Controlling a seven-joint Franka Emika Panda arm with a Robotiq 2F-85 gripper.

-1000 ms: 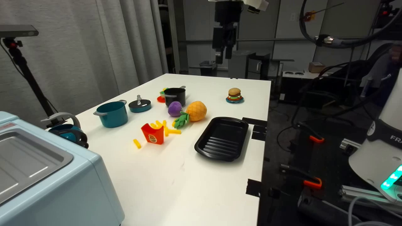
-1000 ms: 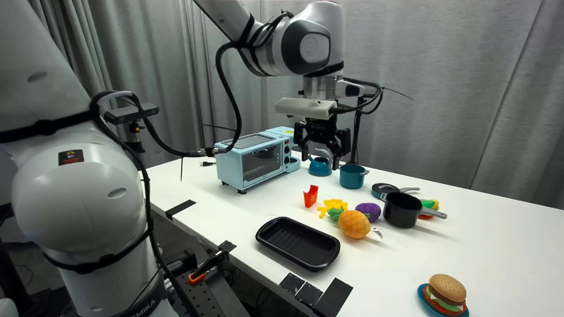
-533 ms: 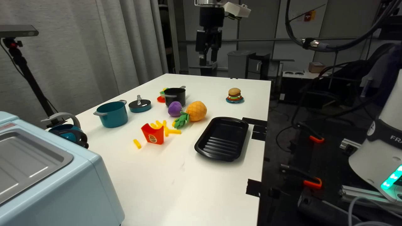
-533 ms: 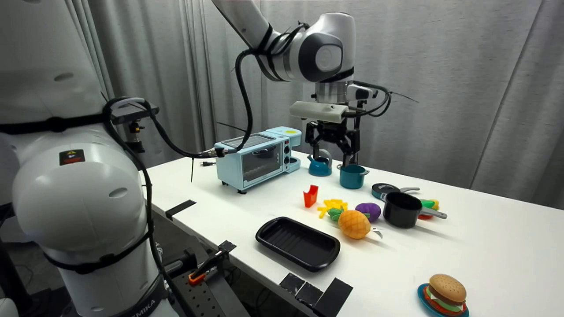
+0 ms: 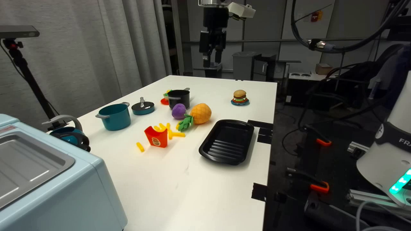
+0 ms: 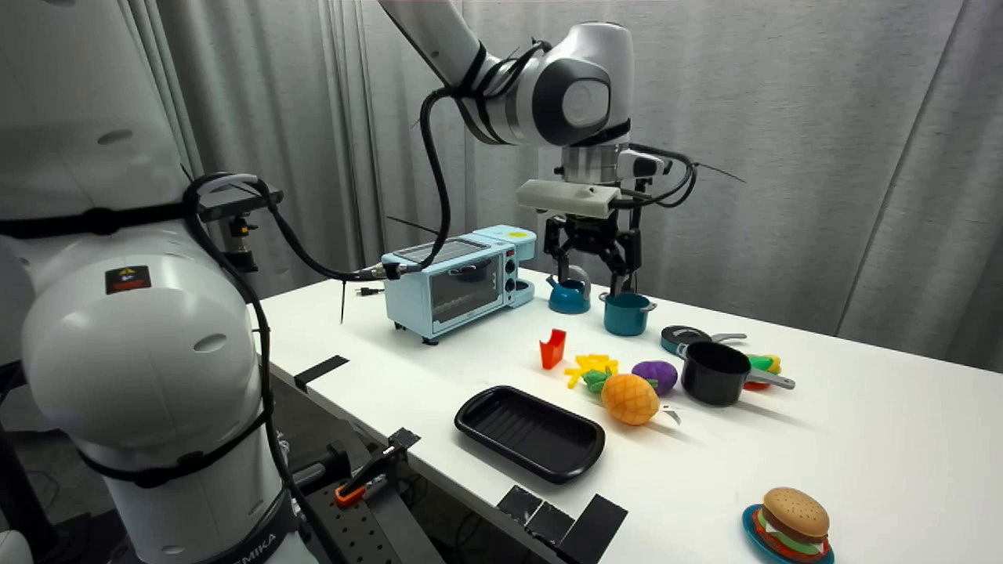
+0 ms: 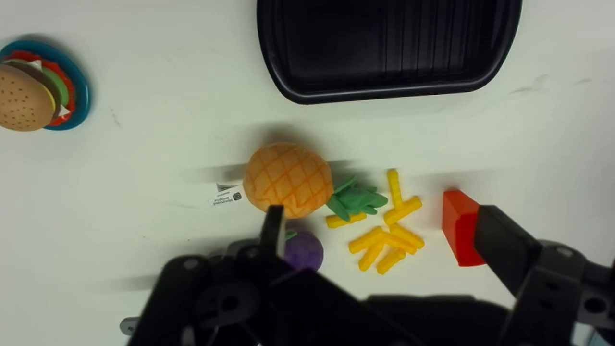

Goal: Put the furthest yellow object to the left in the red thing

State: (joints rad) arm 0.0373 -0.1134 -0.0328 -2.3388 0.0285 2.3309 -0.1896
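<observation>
**Gripper (image 6: 592,283) points straight down over the table (image 5: 192,192), fingers (image 7: 504,240) spread**

Well below the gripper, the red carton (image 7: 456,226) stands on its base, mouth upward. In the wrist view its length runs roughly up and down the picture, crosswise to the line joining the fingers; the finger at picture right hides part of it.

A lone yellow stick (image 5: 140,147) lies flat near the carton, also well below the gripper. It is the furthest left of the yellow sticks in that exterior view, its length slanting from upper left to lower right. The other yellow sticks (image 7: 367,240) show through the gap between the fingers, pointing various ways.

The arm (image 6: 509,98) reaches out high, its wrist vertical. The fingers stand well apart, tabletop visible between them.

In the wrist view the rim of the black tray (image 7: 384,92) crosses above that gap. The pineapple (image 7: 288,178) sits just above the picture-left finger, which partly covers the purple toy (image 7: 303,250). Below the gripper, white tabletop stretches from tray to toaster oven (image 5: 64,192); the table's edge runs near the tray, on the side of the arm base (image 5: 385,160).
</observation>
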